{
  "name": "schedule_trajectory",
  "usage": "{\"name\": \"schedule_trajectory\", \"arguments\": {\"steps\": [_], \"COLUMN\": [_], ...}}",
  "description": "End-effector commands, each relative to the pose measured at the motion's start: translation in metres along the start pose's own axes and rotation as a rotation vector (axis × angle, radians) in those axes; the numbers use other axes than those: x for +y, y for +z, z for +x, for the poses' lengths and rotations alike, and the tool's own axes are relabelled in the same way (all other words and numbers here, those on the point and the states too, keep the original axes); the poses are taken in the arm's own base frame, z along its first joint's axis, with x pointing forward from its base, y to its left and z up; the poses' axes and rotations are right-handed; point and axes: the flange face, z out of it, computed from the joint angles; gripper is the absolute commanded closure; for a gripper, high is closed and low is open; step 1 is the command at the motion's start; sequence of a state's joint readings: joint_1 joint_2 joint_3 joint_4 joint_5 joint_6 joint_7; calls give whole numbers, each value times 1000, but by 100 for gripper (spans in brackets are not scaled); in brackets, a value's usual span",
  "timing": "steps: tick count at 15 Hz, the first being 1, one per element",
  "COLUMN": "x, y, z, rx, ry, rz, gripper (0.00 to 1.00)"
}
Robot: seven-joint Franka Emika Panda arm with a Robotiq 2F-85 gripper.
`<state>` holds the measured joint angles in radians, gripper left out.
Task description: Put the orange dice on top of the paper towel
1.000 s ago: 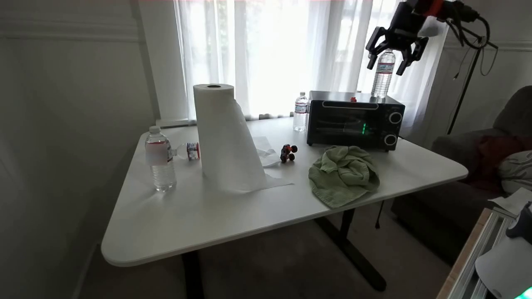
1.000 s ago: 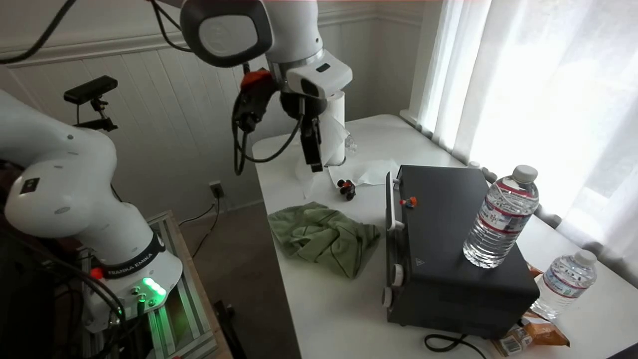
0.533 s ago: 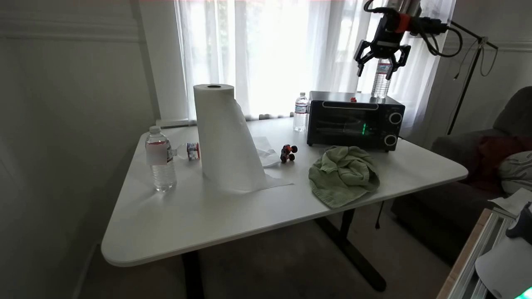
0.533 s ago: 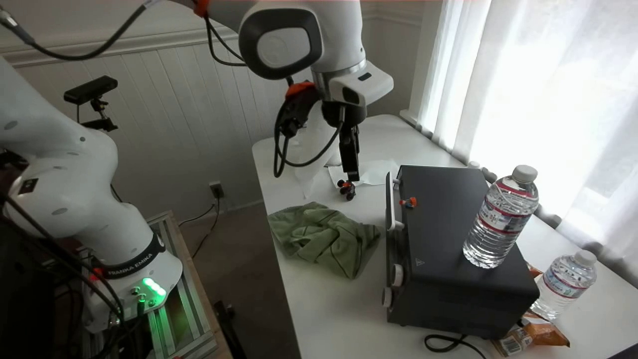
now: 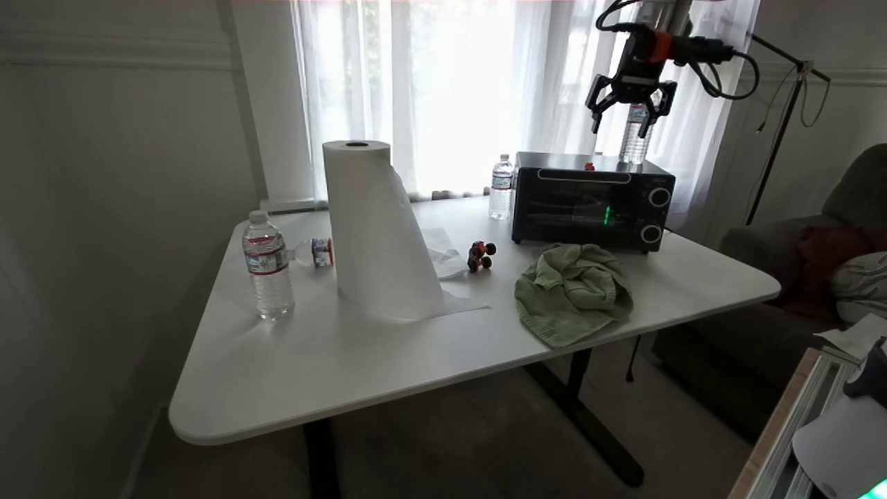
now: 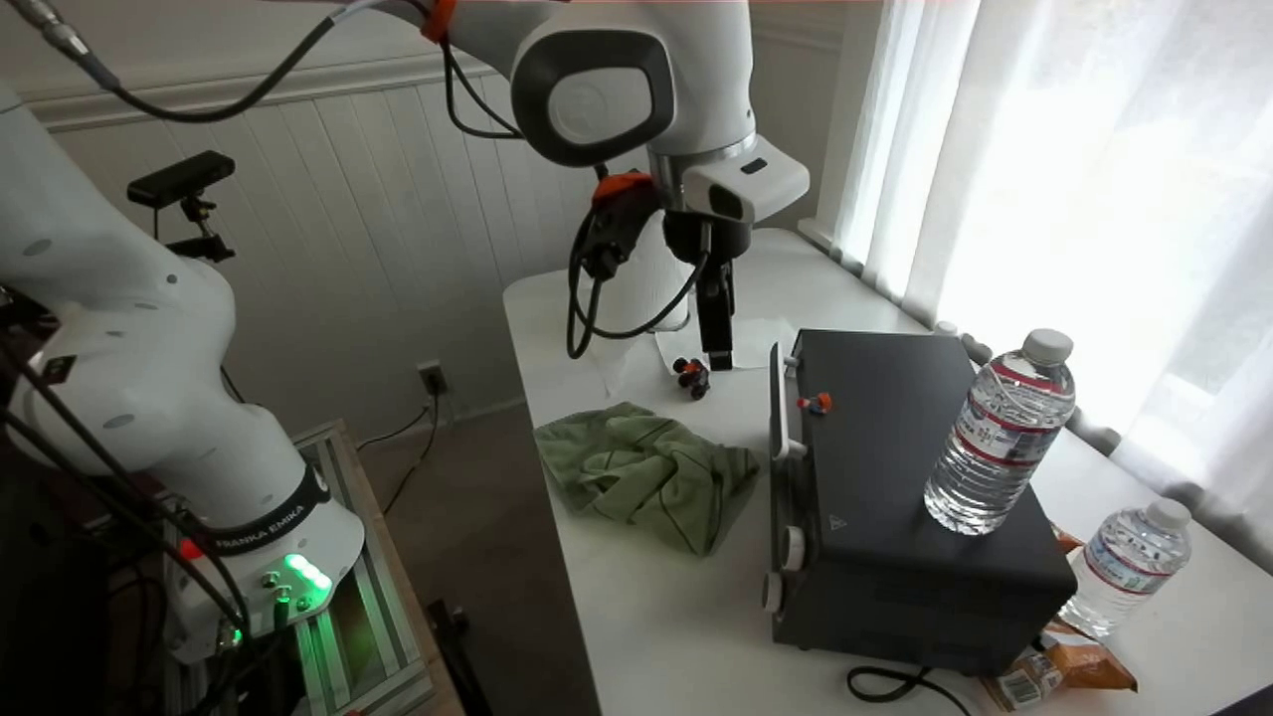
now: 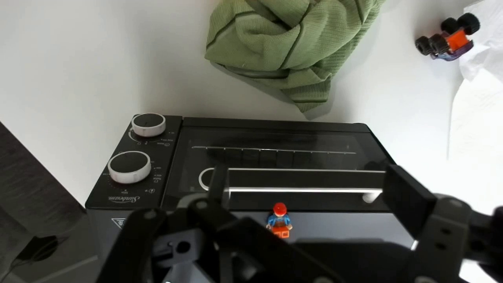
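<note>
Gripper (image 5: pixel 619 130) hangs higher than the toaster oven (image 5: pixel 568 208), fingers (image 7: pixel 408 198) spread wide. Paper towel roll (image 5: pixel 367 229) upright, well off the oven's end opposite the knobs (image 7: pixel 129 167); loose white paper (image 7: pixel 477 114) between roll and oven. Toy figure (image 7: pixel 279 222), orange legs, on the oven top by its front edge. Green cloth (image 5: pixel 575 291) before the oven.

From here, clear air between gripper (image 5: pixel 619 131) and oven top (image 6: pixel 885 428); upright bottle (image 6: pixel 1000 438) blocks one end, paper towel roll (image 5: pixel 371 229) rises across table (image 5: pixel 332 367).
</note>
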<state>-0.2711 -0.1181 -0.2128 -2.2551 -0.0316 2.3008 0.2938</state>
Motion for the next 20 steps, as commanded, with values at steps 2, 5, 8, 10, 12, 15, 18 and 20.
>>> {"name": "schedule_trajectory", "arguments": {"steps": [2,5,8,10,12,15,18,20], "x": [-11,-19,-26,-30,-31,-34,-34,-35], "y": [20,29,38,43,50,63,73,78], "z": [32,53,77,91,104,116,122,125], "rx": [-11,-5,34,43,52,57,49,46], "ry": [84,96,96,107,109,114,110,107], "rz": [-21,-38,-55,-61,-66,-71,-86,-92], "gripper": [0,0,0,0,0,4,17,24]}}
